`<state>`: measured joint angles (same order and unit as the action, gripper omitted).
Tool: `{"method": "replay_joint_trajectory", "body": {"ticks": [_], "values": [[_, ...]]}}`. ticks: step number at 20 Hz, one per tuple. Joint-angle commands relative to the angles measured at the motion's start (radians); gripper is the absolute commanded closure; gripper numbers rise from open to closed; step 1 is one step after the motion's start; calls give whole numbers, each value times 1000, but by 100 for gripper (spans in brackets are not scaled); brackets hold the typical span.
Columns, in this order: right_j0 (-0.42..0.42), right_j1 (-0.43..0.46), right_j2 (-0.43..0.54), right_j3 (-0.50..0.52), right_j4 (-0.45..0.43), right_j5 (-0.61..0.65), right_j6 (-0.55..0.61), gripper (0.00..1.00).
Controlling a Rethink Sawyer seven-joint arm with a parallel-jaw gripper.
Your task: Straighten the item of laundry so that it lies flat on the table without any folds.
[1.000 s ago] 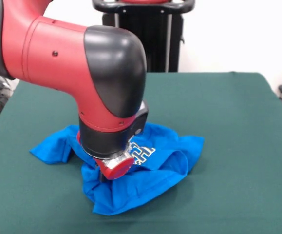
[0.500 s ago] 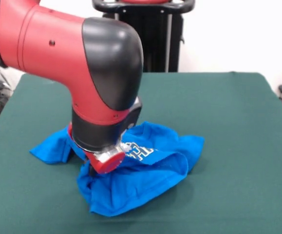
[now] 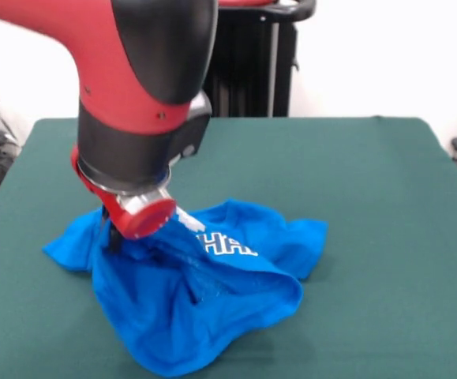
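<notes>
One crumpled blue T-shirt (image 3: 204, 300) lies bunched on the green bench (image 3: 370, 197), gathered up into a peak right where the pincer (image 3: 111, 235) meets it, with cloth draping down and spreading out to the pincer's front and sides. The pincer is clamped on the cloth, which hides its tips. Wide bare felt runs from the shirt's hems out to the far and right bench edges.
</notes>
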<state>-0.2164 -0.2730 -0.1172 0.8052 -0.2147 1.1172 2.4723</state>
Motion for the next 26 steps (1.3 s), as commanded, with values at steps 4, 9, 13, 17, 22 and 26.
{"method": "replay_joint_trajectory", "body": {"ticks": [4, 9, 13, 17, 22, 26], "values": [[20, 12, 81, 12, -11, 67, -128, 100], [20, 54, 77, 13, -28, -28, -84, 100], [7, 66, 83, 50, -39, -164, -64, 100], [6, 81, 67, 65, -60, -280, -26, 100], [20, 76, 69, 21, -39, -247, -59, 100], [22, 101, 87, -92, -6, -125, -89, 100]]}}
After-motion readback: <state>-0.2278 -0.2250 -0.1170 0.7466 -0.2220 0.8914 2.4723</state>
